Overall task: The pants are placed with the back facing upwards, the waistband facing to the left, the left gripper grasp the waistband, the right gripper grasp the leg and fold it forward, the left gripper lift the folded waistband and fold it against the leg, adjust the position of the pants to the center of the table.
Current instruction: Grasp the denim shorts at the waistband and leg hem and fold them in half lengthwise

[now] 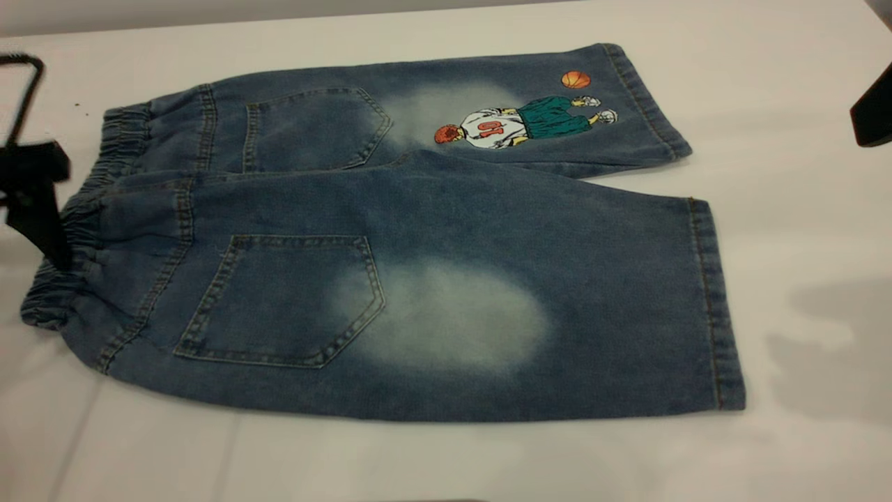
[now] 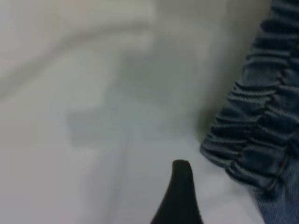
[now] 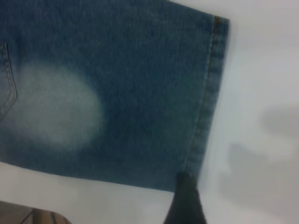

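Note:
The pants (image 1: 418, 237) lie flat on the table (image 1: 801, 230), back up, with the ruffled waistband (image 1: 77, 230) at the left. The printed leg (image 1: 529, 118) lies farther back; the plain leg (image 1: 557, 307) with the pale oval is in front. My left gripper (image 1: 42, 209) hangs at the waistband's edge. In the left wrist view one dark finger (image 2: 182, 196) shows beside the waistband (image 2: 252, 126), bare table between them, jaws open. My right gripper (image 1: 871, 111) hovers off the right side. In its wrist view one finger (image 3: 187, 200) sits over the leg's hem (image 3: 205, 116), open.
A black cable loop (image 1: 24, 84) rises behind the left gripper. Soft shadows (image 1: 836, 328) fall on the table to the right of the hems. White surface runs all round the shorts, widest in front and at the right.

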Available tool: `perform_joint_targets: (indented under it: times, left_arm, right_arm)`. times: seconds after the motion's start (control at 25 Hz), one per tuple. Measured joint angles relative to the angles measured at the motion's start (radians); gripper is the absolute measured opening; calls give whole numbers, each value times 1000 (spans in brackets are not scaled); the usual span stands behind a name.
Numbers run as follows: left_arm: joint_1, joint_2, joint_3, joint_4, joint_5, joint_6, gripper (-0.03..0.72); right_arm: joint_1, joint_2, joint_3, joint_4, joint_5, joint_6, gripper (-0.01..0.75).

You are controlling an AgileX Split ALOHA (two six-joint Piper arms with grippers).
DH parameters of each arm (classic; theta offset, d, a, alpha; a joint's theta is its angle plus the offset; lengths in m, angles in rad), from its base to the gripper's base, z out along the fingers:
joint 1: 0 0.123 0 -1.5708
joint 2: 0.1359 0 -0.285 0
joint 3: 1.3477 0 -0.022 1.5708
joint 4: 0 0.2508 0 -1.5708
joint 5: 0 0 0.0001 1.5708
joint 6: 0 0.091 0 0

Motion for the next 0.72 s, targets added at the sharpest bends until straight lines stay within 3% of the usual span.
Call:
perform_joint_targets:
  times: [0.48,0.6,0.72]
  left_arm:
    - [-3,124,-8,-54,-65,61,552]
    - [-25,128,-10,-55,-78,61,460]
    - [-58,128,-10,-55,-100,64,283]
  right_arm:
    - [0,0,-1,19,-16,0,470]
    - [0,0,-1,20,-17,3,470]
    - [0,0,0,21,-6,6,470]
